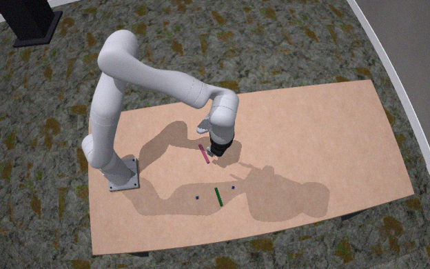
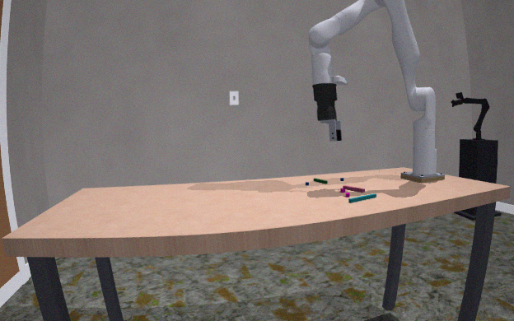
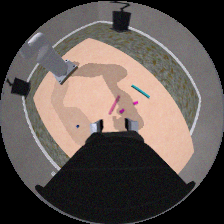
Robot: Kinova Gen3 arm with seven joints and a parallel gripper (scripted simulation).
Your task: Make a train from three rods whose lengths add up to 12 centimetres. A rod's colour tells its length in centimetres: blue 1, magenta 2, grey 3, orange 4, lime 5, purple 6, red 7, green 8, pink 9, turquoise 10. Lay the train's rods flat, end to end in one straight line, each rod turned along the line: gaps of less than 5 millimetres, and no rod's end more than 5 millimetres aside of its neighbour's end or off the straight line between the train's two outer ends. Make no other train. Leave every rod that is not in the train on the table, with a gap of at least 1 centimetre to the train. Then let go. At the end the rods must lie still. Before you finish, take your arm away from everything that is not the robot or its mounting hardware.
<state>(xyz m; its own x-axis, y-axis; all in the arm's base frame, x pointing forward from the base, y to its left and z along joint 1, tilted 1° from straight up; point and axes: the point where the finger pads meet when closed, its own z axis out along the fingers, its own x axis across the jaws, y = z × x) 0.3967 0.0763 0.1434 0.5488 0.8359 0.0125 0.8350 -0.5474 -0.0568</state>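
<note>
white arm (image 1: 151,79) over table (image 1: 310,138), pink rod (image 1: 203,154), green rod (image 1: 218,196)

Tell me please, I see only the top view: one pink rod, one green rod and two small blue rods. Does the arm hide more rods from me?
Observer: Yes. In the exterior view a turquoise rod lies flat, on the camera's side of the pink rod.
Operator: Are there also short ones?
Observer: Yes, two. One magenta rod and a second magenta rod lie close to the pink rod's end.
Operator: How does the gripper stand?
Observer: The gripper hangs high above the table, open and holding nothing, and it touches no rod.
</note>
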